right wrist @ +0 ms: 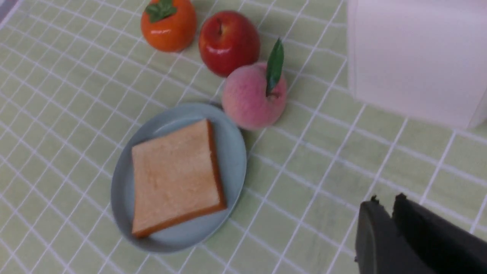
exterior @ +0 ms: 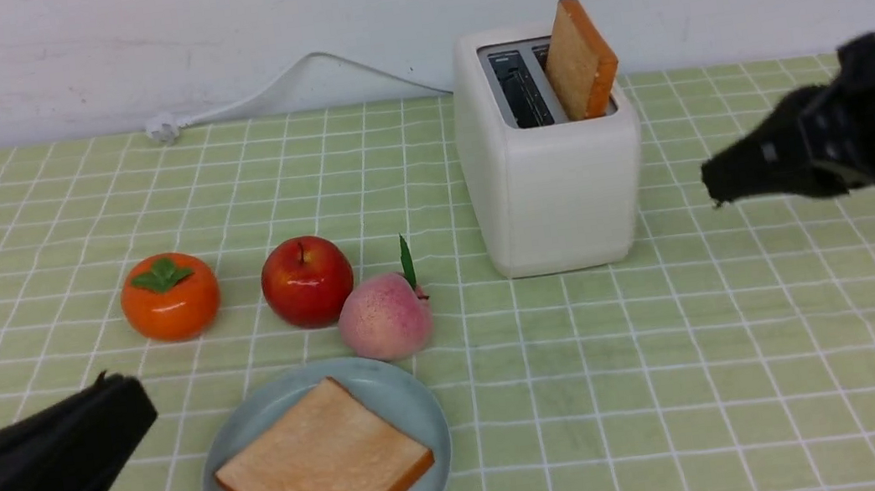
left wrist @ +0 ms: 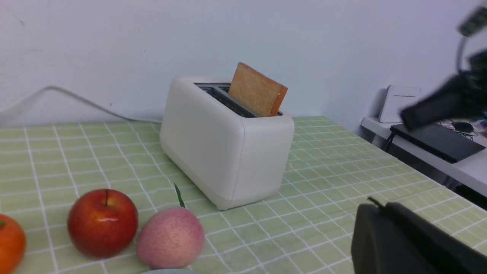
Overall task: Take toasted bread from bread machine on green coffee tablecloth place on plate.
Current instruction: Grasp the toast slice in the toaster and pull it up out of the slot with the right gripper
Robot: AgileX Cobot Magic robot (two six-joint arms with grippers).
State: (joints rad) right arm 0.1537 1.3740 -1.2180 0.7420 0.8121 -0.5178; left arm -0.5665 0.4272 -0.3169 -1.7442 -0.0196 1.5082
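Left gripper (exterior: 118, 387): my jaws pressed together, empty. Right gripper (exterior: 713, 188): narrow slit, empty. One toast slice (exterior: 323, 467) flat on plate (exterior: 424, 403), 7 o'clock from toaster (exterior: 557, 187); second slice (exterior: 578, 62) leans in its slot.

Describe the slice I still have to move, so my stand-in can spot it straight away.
Find the white toaster at the back of the green checked cloth. A slice of toast stands tilted in its right-hand slot, half sticking out. Unlike the other slice, lying flat on the blue-grey plate up front, it is on edge.
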